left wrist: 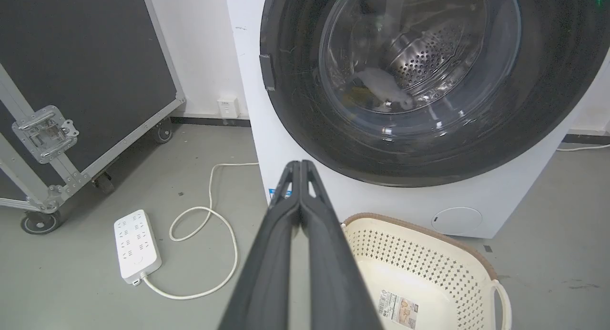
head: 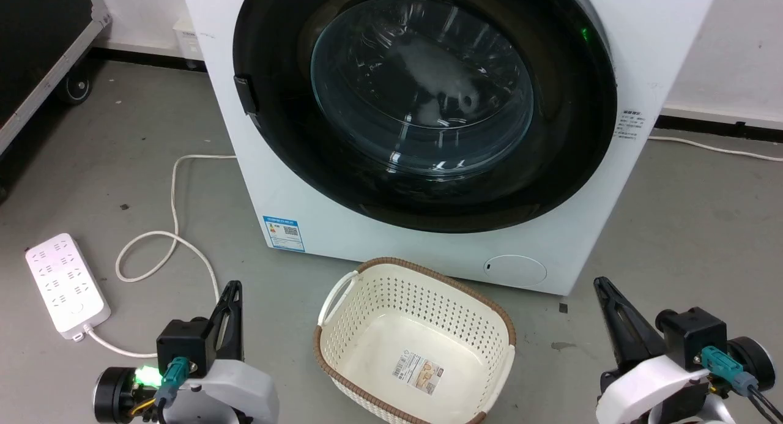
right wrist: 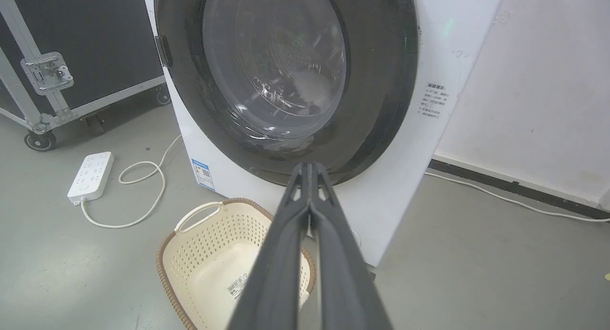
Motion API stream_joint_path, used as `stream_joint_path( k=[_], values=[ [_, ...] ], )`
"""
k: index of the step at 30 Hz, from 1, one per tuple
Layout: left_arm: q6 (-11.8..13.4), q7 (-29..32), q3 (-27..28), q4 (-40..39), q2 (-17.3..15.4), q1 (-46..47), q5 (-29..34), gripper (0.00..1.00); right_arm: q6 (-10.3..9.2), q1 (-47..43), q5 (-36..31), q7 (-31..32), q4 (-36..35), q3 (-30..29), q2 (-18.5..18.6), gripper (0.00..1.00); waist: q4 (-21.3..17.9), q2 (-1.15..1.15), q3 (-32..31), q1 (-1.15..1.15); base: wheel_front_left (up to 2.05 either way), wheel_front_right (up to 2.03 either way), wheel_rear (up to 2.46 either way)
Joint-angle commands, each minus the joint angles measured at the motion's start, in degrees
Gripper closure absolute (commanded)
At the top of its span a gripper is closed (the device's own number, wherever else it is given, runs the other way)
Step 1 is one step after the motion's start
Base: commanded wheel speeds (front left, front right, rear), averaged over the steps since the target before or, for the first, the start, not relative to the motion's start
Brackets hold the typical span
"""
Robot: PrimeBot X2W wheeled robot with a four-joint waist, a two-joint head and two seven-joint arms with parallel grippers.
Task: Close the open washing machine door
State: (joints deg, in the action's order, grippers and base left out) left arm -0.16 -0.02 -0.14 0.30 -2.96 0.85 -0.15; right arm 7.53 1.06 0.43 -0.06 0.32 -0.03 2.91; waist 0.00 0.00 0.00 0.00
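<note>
The washing machine door (head: 422, 106) sat flush against the front of the washing machine (head: 342, 222), at 12 o'clock in the head view. Its glass bowl faced the robot, and being round it had no long axis. A small dark tab (head: 246, 95) sat at 9 o'clock on its rim. The left gripper (head: 232, 289) at 7 o'clock and the right gripper (head: 602, 284) at 5 o'clock were both clenched on nothing, well apart from the door. A cream basket (head: 422, 292) stood at 6 o'clock.
</note>
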Motion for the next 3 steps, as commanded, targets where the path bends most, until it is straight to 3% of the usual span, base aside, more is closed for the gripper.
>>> stream_joint_path(
  k=[1, 3],
  values=[
    [0.16, 0.02, 0.14, -0.3, 0.08, -0.85, 0.15, 1.0, -0.04, -1.06, -0.43, 0.06, -0.32, 0.03, -0.03, 1.0, 0.0, 0.0, 0.0, 0.0, 0.0, 0.0, 0.0],
    [0.16, 0.02, 0.14, -0.3, 0.08, -0.85, 0.15, 1.0, -0.04, -1.06, -0.43, 0.06, -0.32, 0.03, -0.03, 1.0, 0.0, 0.0, 0.0, 0.0, 0.0, 0.0, 0.0]
  ],
)
